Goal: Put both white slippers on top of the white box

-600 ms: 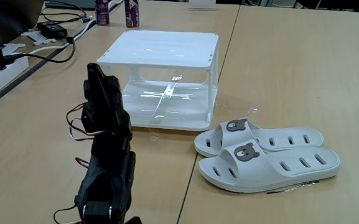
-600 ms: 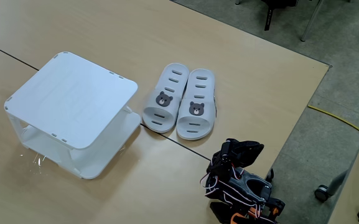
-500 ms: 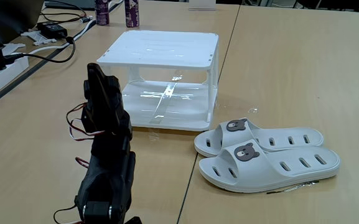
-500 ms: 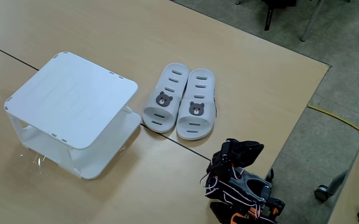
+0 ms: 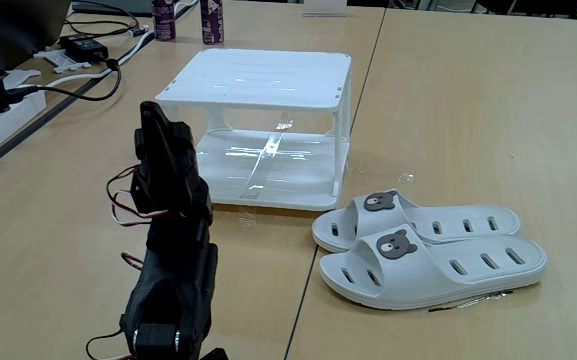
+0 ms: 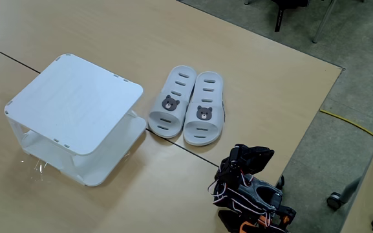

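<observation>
A folded black arm [image 5: 173, 250] sits at the near edge of the tan surface [image 5: 468, 120], its pincer [image 5: 158, 125] tucked upward; the jaws are closed, with nothing between them. In a fixed view the two white slippers [image 5: 430, 252] lie side by side, touching, to the arm's right and just right of the white box [image 5: 258, 80], which stands farther back. Their long axes run left to right, with bear badges and toe openings at the left end and heels at the right. Seen from above, the pair [image 6: 187, 107] lies between the box [image 6: 76, 100] and the arm [image 6: 251, 191]. Neither slipper is on the box yet; judged from here, the first reach goes right.
</observation>
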Robot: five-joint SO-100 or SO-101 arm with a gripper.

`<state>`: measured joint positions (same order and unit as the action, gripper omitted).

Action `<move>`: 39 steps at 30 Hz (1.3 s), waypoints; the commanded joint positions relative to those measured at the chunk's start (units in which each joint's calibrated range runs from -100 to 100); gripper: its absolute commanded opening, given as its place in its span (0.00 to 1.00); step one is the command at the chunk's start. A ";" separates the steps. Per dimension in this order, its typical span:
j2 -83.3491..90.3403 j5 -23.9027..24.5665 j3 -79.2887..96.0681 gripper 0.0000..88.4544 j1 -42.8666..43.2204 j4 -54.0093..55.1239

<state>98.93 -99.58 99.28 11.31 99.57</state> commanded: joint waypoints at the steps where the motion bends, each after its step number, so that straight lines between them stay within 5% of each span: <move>1: -0.11 -0.42 0.45 0.01 -0.04 -0.09; 39: -0.53 -0.42 0.45 0.01 0.20 -0.43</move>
<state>98.93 -99.58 99.28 11.31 99.57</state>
